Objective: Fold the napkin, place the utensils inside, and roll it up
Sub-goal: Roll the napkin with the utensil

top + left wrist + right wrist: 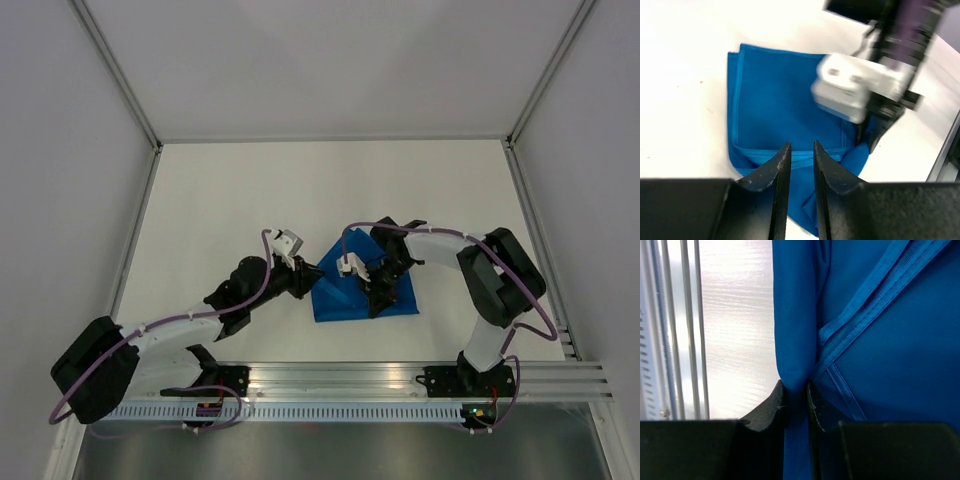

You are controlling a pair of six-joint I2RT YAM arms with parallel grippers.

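Top view: napkin (pixel 345 300) is lying folded in several layers at lower centre of frame, peak pointing toward frame top. It is resting on the white table (pixel 230 200), just above the metal rail (pixel 330 378).

L gripper (pixel 312 272) is sitting at the napkin's left edge. R gripper (pixel 378 298) is sitting on the napkin's right half. The two are near each other, not touching.

L wrist view: napkin (pixel 780 100) is filling frame centre, layers stacked, a hem running across just past the fingertips. L gripper (pixel 801 150) is pointing at that hem from frame bottom. Its fingers (pixel 782 167) are standing close together w/ a narrow gap, blue cloth showing through it. Grasping vs. merely hovering: hovering.

R gripper (pixel 875 132) is showing at upper right of this view, below a blurred white camera block (pixel 850 87). Its dark tips are going down into the cloth at the napkin's right corner, where the fabric is bunching.

R wrist view: R gripper (pixel 796 390) is clenching a raised vertical fold of napkin (pixel 890 340) at lower centre. Both pads (pixel 772 407) are pressing the cloth, and the fold is standing up out of the jaws. Hems are crossing diagonally toward upper right. Rail (pixel 670 340) is running down frame left, w/ bare table (pixel 735 340) beside it.
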